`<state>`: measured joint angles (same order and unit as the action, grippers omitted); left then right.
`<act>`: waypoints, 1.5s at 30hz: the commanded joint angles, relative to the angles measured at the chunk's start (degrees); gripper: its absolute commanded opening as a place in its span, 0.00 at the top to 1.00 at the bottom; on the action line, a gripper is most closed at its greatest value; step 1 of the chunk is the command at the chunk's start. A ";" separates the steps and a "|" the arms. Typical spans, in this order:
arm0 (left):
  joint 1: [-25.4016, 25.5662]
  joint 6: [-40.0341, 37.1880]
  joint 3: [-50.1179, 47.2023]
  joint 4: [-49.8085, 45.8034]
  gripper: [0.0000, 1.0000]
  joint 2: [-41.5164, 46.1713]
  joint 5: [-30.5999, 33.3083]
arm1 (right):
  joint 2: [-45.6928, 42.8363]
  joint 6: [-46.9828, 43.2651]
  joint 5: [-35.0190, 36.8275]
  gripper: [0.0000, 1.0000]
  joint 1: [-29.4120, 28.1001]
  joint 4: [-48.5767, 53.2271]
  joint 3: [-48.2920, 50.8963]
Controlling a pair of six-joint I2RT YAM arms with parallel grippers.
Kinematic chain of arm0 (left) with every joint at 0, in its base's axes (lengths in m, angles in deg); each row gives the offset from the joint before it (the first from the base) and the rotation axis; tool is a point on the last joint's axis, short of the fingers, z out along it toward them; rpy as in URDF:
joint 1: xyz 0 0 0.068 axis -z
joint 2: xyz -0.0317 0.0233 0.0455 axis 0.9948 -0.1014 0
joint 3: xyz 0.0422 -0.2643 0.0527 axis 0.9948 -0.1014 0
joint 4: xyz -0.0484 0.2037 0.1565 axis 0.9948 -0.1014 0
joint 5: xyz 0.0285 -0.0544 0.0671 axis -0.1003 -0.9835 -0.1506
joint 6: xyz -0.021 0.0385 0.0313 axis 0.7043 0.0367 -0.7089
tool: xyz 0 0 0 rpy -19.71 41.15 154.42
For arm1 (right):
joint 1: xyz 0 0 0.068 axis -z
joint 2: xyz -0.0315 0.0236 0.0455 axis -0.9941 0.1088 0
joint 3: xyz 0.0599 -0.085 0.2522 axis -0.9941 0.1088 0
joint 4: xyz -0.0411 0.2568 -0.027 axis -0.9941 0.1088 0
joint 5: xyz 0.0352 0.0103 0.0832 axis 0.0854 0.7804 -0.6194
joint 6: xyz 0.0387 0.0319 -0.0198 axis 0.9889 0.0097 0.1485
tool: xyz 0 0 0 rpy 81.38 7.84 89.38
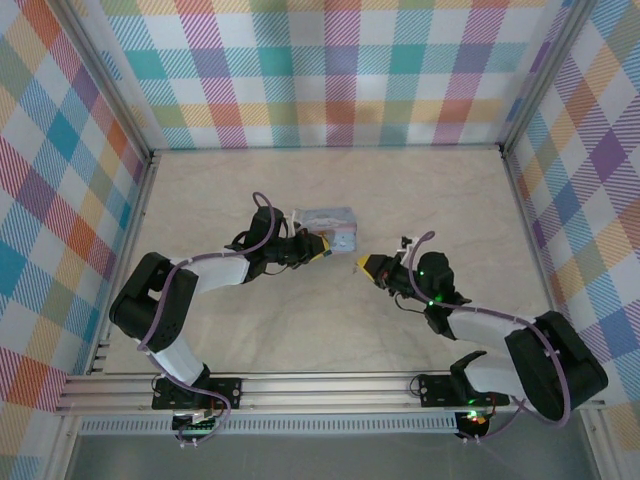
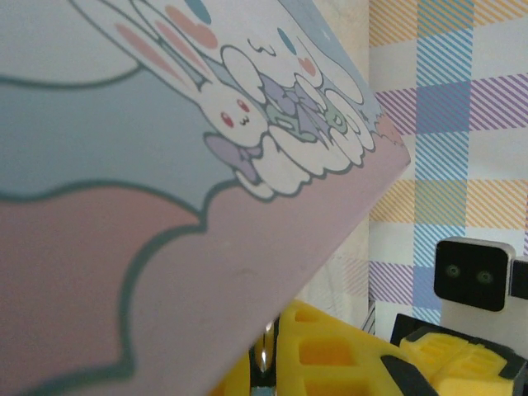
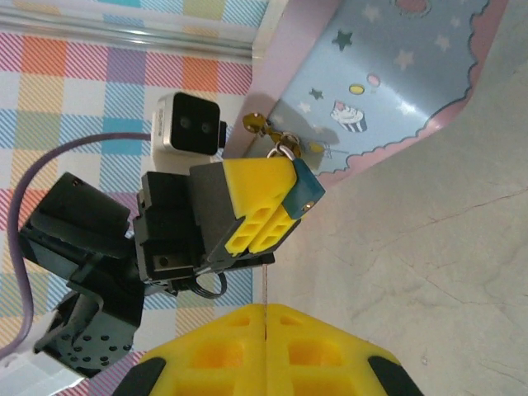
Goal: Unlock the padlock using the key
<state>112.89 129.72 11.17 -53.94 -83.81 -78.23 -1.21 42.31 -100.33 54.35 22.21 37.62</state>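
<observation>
My left gripper (image 1: 322, 248) is at the near side of the pale blue tin (image 1: 326, 220) and is shut on the padlock (image 3: 306, 191). The padlock is a tiny dark bluish block pinched at the yellow fingertips. Its silver shackle (image 3: 283, 152) points toward a small brass piece (image 3: 256, 124) at the tin's edge. In the left wrist view a silver sliver of the padlock (image 2: 264, 356) shows between the fingers. My right gripper (image 3: 266, 307) is shut on the key (image 3: 266, 285), a thin strip seen edge-on. It sits a short way right of the left gripper, pointing at it, with a gap between them.
The tin (image 3: 396, 74) stands tilted on the beige table (image 1: 440, 200), leaning over the left gripper (image 3: 289, 186). Checked walls (image 1: 340, 70) close in the back and both sides. A metal rail (image 1: 320, 385) runs along the near edge by the arm bases.
</observation>
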 commanded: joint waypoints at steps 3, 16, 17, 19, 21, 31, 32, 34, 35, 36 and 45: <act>-0.50 0.68 -0.91 4.11 0.95 2.10 -1.47 | 8.84 1.46 3.03 1.00 -3.22 -14.16 -0.36; -0.71 4.32 -1.85 6.83 0.95 1.90 -2.65 | 27.90 0.78 5.13 1.00 -8.12 -31.28 -4.38; -0.83 4.74 -1.85 6.95 0.95 1.90 -2.78 | 27.96 0.60 5.36 1.00 -8.12 -31.28 -4.30; -1.00 5.52 -1.85 6.97 0.95 1.90 -3.24 | 27.59 -0.65 5.87 1.00 -8.29 -31.28 -4.12; -1.19 5.91 -1.94 7.48 0.95 1.99 -3.79 | 27.16 -1.47 6.53 1.00 -8.29 -31.28 -3.88; -1.90 7.60 -2.45 8.43 0.95 2.21 -4.25 | 26.85 -2.56 8.82 1.00 -8.80 -31.28 -3.70; -1.90 7.58 -2.46 8.37 0.95 2.25 -4.21 | 26.61 -2.82 8.99 1.00 -8.82 -31.28 -3.76; -1.99 7.58 -2.67 8.41 0.95 2.37 -4.17 | 26.12 -3.29 9.25 1.00 -8.87 -31.28 -4.00; -1.99 7.58 -2.76 8.49 0.95 2.43 -4.19 | 26.03 -3.17 9.36 1.00 -8.90 -31.28 -4.11; -1.99 7.58 -2.76 8.48 0.95 2.43 -4.28 | 26.18 -2.84 9.37 1.00 -8.94 -31.28 -4.27; -2.06 7.89 -2.99 8.80 0.95 2.60 -4.28 | 27.35 -2.15 9.19 1.00 -8.91 -31.28 -5.47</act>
<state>111.62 136.95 9.01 -48.35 -83.55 -81.07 26.09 40.67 -91.65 45.84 -5.54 33.44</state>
